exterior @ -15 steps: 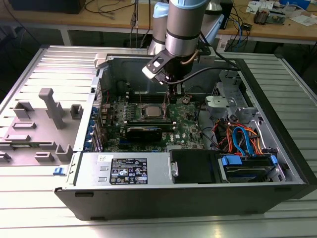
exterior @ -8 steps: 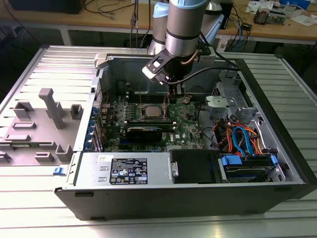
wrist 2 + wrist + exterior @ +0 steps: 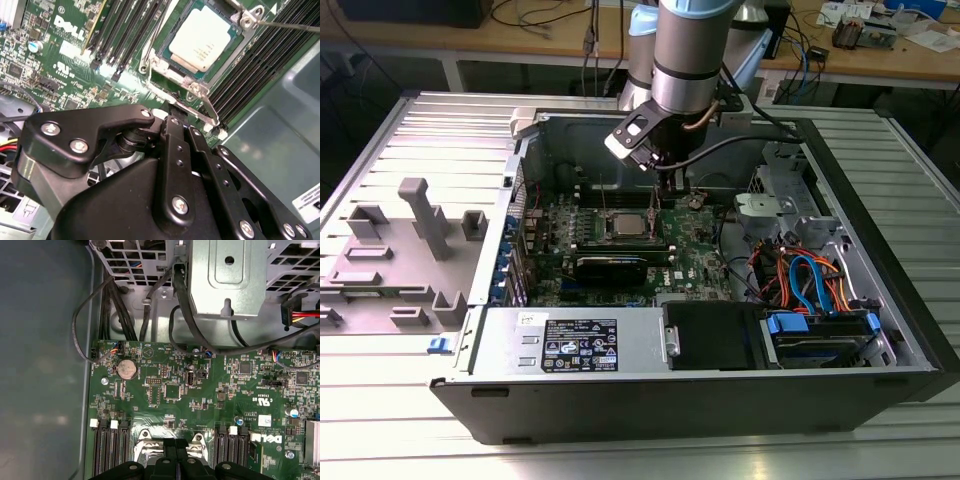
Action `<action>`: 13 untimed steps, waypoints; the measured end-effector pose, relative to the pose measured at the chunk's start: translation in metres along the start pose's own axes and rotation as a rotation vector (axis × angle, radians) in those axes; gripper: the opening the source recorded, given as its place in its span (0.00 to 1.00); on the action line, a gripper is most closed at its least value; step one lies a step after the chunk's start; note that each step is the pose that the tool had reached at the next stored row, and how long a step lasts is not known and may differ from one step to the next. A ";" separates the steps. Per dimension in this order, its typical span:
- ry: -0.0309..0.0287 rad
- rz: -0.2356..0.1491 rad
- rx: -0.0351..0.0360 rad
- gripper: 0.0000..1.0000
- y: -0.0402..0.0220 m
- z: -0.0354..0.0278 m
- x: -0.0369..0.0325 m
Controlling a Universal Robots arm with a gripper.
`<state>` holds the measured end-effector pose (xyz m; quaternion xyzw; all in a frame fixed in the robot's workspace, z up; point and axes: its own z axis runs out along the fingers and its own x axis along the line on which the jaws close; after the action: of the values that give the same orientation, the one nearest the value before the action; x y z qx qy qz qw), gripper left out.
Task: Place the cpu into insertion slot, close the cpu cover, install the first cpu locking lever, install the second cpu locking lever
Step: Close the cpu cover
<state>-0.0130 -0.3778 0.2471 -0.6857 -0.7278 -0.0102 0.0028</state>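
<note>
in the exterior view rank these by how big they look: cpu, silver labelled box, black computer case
1. black computer case
2. silver labelled box
3. cpu, clearly the smallest, even allowing that it sits farther from the camera.

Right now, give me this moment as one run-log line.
cpu: in insertion slot | cpu cover: open, standing up beside it | locking levers: raised | pincer: low beside cpu cover

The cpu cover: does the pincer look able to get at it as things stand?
Probably yes. The pincer hangs just beside the cpu cover, above the motherboard, and nothing stands between them.
</note>
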 end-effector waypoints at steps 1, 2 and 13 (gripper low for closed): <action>0.0000 0.000 0.0000 0.11 -0.0038 0.0007 0.0002; 0.0000 0.000 0.0000 0.11 -0.0055 0.0010 0.0003; -0.0001 0.000 0.0000 0.11 -0.0086 0.0018 0.0005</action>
<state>-0.0215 -0.3778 0.2452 -0.6857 -0.7278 -0.0102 0.0028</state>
